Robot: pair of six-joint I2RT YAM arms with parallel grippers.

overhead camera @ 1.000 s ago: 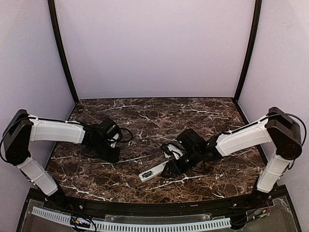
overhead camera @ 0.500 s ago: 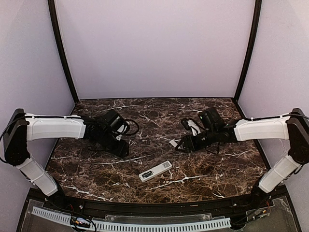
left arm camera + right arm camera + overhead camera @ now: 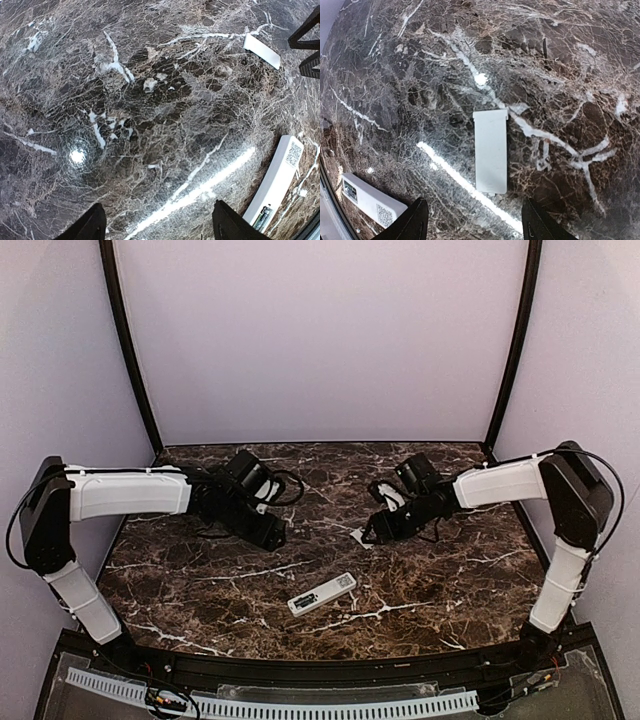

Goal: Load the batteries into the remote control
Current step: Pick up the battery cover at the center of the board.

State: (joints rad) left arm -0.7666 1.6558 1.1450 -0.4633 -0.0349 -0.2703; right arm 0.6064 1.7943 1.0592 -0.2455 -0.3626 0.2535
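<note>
Top external view: a dark brown marble-patterned tabletop (image 3: 450,590) with white veining is enclosed by plain pale lilac walls (image 3: 320,340) and two black corner posts (image 3: 128,360). The slim white rectangular plastic remote control (image 3: 322,594) lies flat on the tabletop near the front edge, roughly midway between the two arms. It sits at a slant, with its right end farther from the bases. The left tool (image 3: 274,537), black on a white arm, is over the tabletop behind and to the left of the remote control, apart from it. The right tool (image 3: 371,533) is behind and to the right of the remote control, also apart from it. A small flat white rectangular plastic panel (image 3: 358,537) lies on the tabletop just beside the tip of the right tool. Left wrist view: the two black fingers (image 3: 93,224) of the left tool stand wide apart with only bare tabletop between them, and the tool holds nothing. The remote control is at the lower right edge, printed-label side up, and a recess at its near end contains a dark-and-green cylindrical battery (image 3: 262,218). The white panel is at the upper right, next to the black fingers of the right tool. Right wrist view: the right tool's fingers (image 3: 414,221) are spread and hold nothing. The white panel lies flat on the tabletop ahead of the gap between them, untouched. The remote control is at the lower left corner, label side up.
</note>
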